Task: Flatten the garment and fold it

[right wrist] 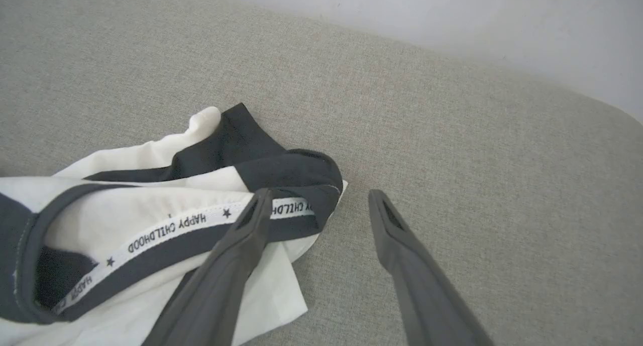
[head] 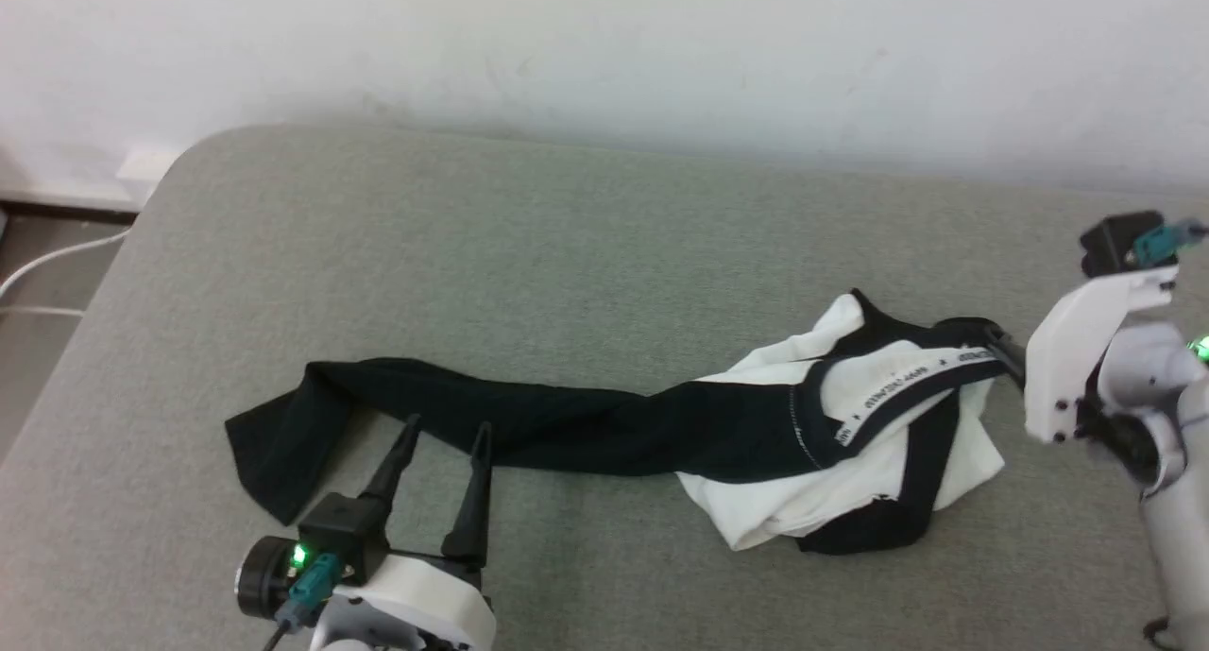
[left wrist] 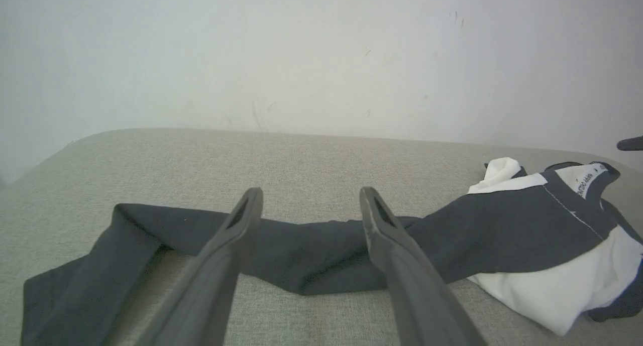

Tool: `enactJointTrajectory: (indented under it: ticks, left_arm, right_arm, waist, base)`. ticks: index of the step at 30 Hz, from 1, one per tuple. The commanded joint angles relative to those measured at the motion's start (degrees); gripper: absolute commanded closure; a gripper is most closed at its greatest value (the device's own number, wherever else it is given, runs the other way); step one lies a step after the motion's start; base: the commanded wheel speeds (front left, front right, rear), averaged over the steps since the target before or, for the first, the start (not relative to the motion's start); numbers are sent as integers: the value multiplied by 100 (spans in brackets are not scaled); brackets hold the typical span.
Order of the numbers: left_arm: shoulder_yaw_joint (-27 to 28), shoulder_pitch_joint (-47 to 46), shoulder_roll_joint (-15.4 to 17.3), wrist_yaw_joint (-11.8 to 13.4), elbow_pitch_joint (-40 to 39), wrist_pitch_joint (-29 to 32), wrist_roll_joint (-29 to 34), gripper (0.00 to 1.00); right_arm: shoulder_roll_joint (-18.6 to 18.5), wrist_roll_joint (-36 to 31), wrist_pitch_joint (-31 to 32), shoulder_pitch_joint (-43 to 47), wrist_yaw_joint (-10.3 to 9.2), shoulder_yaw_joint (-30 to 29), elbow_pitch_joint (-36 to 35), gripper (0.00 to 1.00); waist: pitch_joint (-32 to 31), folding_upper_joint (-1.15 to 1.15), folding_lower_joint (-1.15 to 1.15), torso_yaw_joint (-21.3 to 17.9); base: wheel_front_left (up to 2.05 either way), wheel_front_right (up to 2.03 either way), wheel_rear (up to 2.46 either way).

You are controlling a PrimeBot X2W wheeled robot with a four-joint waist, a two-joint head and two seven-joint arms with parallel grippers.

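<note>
Grey padded surface (head: 586, 254): bears the garment (head: 878, 462), bunched on the right half, one black sleeve (head: 529, 424) drawn out leftward. Left gripper (head: 449, 429): jaws wide, empty, just short of that sleeve. Right gripper (right wrist: 319, 195): jaws wide, empty, at the lettered collar (right wrist: 201, 220). Step: flattening, barely begun. Next, likely: fresh holds to spread the body.

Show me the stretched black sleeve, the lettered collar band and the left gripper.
black sleeve (head: 529, 424), head view, middle of its length.
lettered collar band (right wrist: 166, 230), right wrist view, on the lettering.
left gripper (head: 449, 426), head view, midway between fingertips.
</note>
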Motion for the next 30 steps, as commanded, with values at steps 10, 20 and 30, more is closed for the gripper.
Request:
enactJointTrajectory:
  ticks: [10, 20, 30]
  left_arm:
    - [-209, -305, -190, -73, 229, -73, 95, 0]
    - [-180, -335, -264, -45, 447, -112, 49, 0]
    - [-53, -172, -220, -26, 469, -129, -25, 0]
  right_arm:
    - [-273, -120, 824, -777, -6, 330, 1355, 0]
    - [-344, 68, -58, -975, -6, 712, 1522, 100]
    - [-646, 210, -1223, -1244, -6, 587, 159, 100]
  waist:
    - [346, 0, 0, 538]
    - [238, 0, 0, 363]
    - [-260, 0, 0, -276]
  base:
    - [0, 0, 0]
    - [0, 0, 0]
    - [0, 0, 0]
